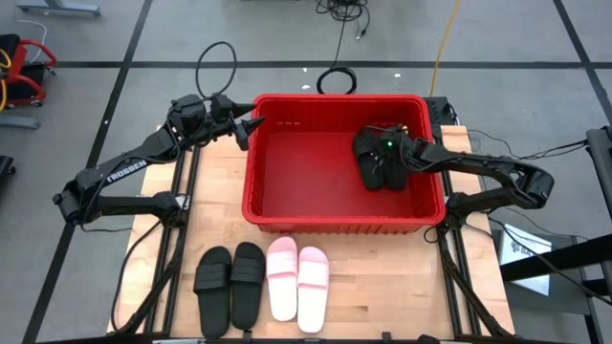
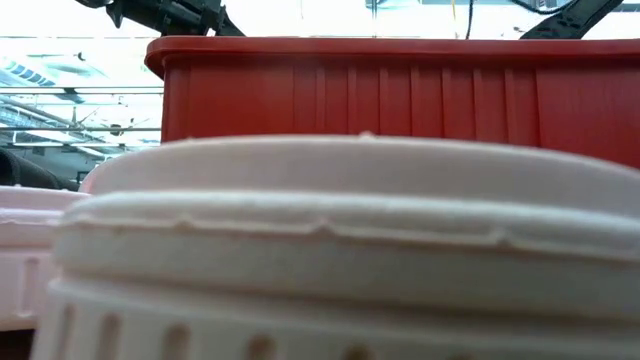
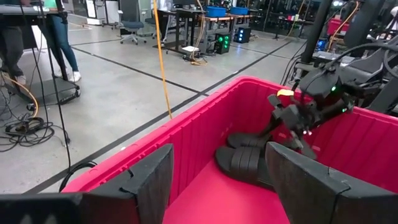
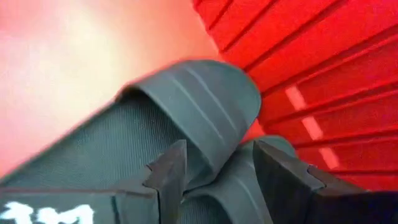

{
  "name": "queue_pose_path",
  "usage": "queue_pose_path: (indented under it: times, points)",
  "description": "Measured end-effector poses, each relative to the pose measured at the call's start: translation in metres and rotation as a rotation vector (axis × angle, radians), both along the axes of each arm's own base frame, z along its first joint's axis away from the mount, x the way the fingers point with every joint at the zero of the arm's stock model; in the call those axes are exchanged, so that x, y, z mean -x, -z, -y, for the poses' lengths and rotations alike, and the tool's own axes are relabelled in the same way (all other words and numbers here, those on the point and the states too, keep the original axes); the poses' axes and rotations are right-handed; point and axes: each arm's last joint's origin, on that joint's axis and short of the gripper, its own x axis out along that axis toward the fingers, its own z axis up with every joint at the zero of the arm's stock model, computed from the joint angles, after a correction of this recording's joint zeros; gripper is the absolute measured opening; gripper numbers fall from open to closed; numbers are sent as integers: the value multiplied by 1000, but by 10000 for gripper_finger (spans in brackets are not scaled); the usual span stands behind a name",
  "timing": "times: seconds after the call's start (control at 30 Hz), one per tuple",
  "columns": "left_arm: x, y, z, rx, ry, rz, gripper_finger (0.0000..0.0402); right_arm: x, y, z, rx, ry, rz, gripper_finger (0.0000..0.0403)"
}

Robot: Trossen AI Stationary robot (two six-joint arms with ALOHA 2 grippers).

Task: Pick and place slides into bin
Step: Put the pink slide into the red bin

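Observation:
The red bin [image 1: 258,191] stands at the middle of the table. Two black slides [image 1: 381,164] lie inside it near its right wall, one partly over the other [image 3: 249,158]. My right gripper [image 1: 373,158] is open, low over them, tipped downward, a slide's strap [image 4: 199,106] just beyond its fingers. My left gripper [image 1: 245,134] hovers open at the bin's far left corner, holding nothing. On the table in front of the bin, soles down, lie two black slides [image 1: 229,282] and two pale pink slides [image 1: 298,277]. My right gripper stands open with its fingers [image 4: 283,180] right at the black slides' straps [image 4: 224,186]. I cannot tell whether they touch the slides. Both slides rest on the bin's floor.
A pink slide [image 2: 340,250] fills the low view in front of the bin's ribbed wall [image 2: 400,95]. Bare wooden table top [image 1: 402,277] lies right of the pink slides. Cables lie on the floor beyond the table. A person's legs [image 3: 62,43] show far off.

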Motion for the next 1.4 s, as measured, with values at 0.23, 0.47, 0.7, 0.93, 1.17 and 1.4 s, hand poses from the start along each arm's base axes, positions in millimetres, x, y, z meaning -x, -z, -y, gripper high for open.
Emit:
queue_pose_path:
  times: [0.23, 0.47, 0.7, 0.93, 1.17, 1.4]
  points:
    - [0, 0, 0, 2, 1, -1, 255, 7, -24, -9, 4, -64, 142, 172]
    - [0, 0, 1, 8, 33, 1, 255, 14, -41, -17, 12, -90, 251, 175]
    - [5, -3, 10, 8, 87, -6, 255, 15, -55, -25, 32, -121, 354, 169]
    - [11, -9, 34, -55, 164, -39, 255, 9, -71, -39, 58, -216, 496, 169]
    - [17, -12, 60, -54, 222, -58, 255, 3, -82, -58, 48, -296, 594, 165]
    - [14, -8, 85, -47, 260, -110, 255, -1, -87, -83, -14, -385, 659, 164]
